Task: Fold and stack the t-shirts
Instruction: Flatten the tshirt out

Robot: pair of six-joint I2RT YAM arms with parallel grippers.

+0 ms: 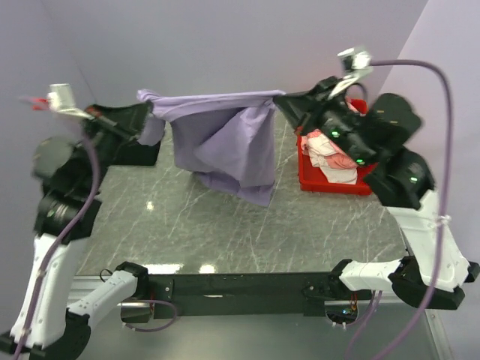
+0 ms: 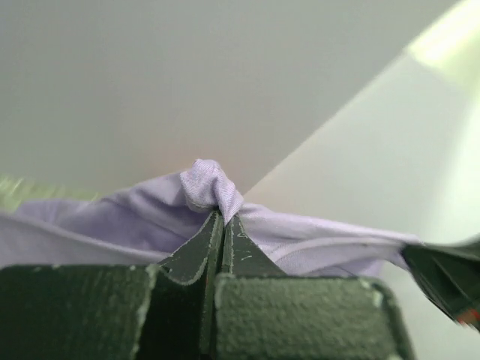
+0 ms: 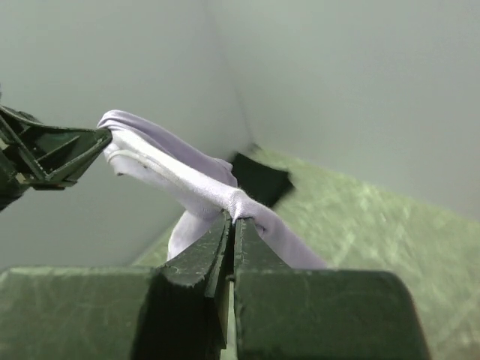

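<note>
a grey marbled desk [image 1: 225,225] spreads nearest. above the desk's middle hangs a soft lavender-purple cloth t-shirt [image 1: 225,142], its top edge stretched between the arms, the rest drooping toward the desk. the left jaws pinch one bunched end, the right jaws the other. at the desk's far right, a red plastic tray [image 1: 330,186] holds crumpled pink and white cloth [image 1: 334,154].

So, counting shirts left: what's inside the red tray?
Bunched salmon-pink cloth and white cloth lie in the red tray; the right arm covers its far part, hiding anything there.
</note>
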